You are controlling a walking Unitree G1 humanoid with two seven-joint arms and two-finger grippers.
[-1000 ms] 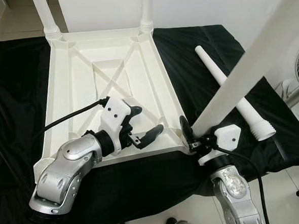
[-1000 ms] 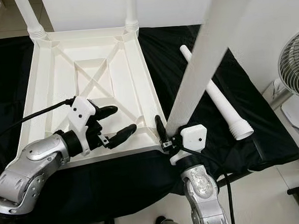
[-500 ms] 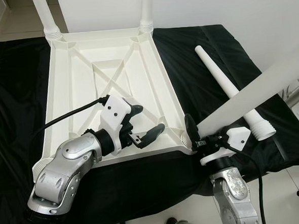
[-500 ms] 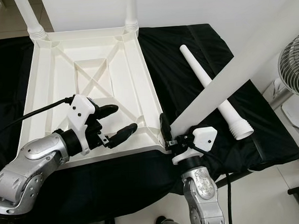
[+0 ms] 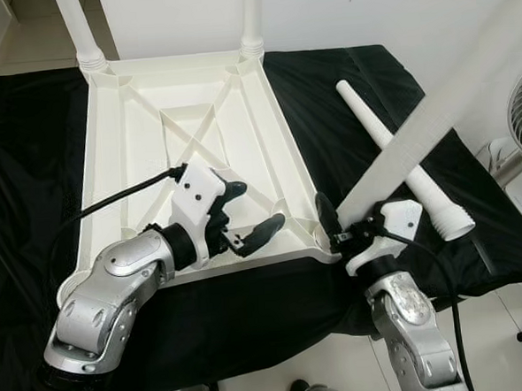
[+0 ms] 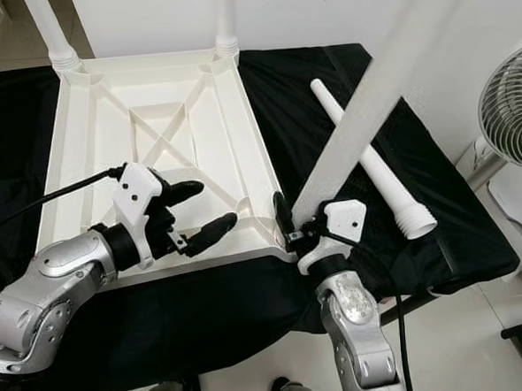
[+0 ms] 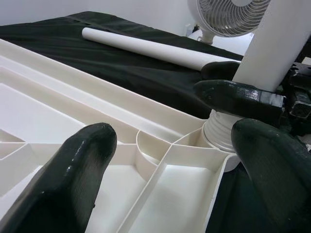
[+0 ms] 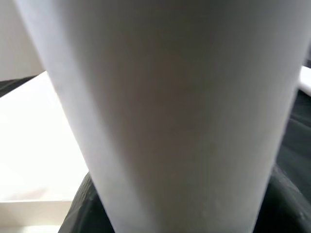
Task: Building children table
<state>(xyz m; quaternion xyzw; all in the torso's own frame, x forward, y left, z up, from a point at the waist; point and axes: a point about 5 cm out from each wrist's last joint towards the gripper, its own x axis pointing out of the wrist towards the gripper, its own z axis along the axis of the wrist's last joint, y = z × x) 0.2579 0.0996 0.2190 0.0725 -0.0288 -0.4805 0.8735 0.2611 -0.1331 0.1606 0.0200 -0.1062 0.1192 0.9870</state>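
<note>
The white leg held in the right tool has swung back steeper than half a second earlier, its ribbed foot seated at the near right corner socket of the upturned tabletop on the black-draped counter. The left tool hovers with fingers wide over the tabletop's near edge; a spare leg lies beside it, so the corner joint appears still being worked upright.

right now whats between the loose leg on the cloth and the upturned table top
Black cloth, plus the right gripper and the leg it holds, between the loose leg and the table top, in the left eye view.

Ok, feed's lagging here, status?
Right gripper shut on leg at tabletop corner. Left gripper open, hovering. Spare leg lies clear.
</note>
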